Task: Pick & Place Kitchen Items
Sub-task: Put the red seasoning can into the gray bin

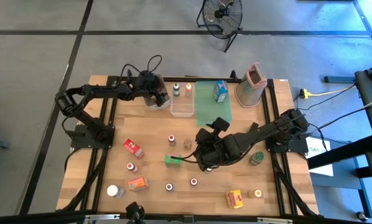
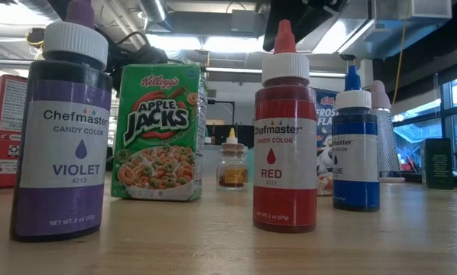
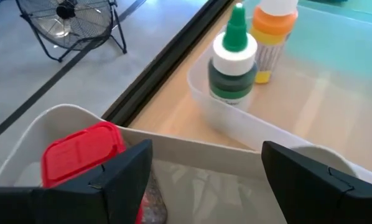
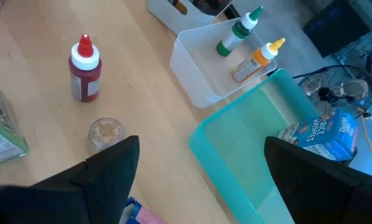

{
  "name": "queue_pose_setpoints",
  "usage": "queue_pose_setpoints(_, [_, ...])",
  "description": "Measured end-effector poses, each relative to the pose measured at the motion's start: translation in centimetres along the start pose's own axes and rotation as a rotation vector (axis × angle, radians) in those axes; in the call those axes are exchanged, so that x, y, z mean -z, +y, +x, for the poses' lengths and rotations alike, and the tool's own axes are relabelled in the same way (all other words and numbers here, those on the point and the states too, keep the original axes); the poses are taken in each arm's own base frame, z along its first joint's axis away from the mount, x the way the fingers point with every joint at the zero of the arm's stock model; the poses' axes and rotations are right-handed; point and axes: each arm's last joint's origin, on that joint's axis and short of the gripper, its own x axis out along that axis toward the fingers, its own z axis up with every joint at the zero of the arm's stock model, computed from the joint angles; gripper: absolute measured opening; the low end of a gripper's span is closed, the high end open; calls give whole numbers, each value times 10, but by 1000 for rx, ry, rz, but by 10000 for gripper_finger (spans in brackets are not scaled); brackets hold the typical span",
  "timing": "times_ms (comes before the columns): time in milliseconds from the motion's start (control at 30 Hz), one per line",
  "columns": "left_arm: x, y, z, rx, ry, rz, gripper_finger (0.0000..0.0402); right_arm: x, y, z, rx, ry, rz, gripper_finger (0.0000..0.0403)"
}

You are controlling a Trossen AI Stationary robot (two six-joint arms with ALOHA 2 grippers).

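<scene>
Left gripper: fingers open over the bin at the tabletop's far edge; I judge it just dropped the red-capped jar.
Right gripper: fingers open, empty, mid-tabletop.
Kitchen items: mostly scattered near the front edge, waiting for me.

At the left edge of the low view a red box is cut off; the blue bottle hides a cereal box's name.
</scene>
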Motion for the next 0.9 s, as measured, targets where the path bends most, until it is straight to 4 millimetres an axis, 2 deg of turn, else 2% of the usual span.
queue_pose_setpoints(900, [0,0,0,-1,-3,29,315,0,-1,2,-17,22,-3,348])
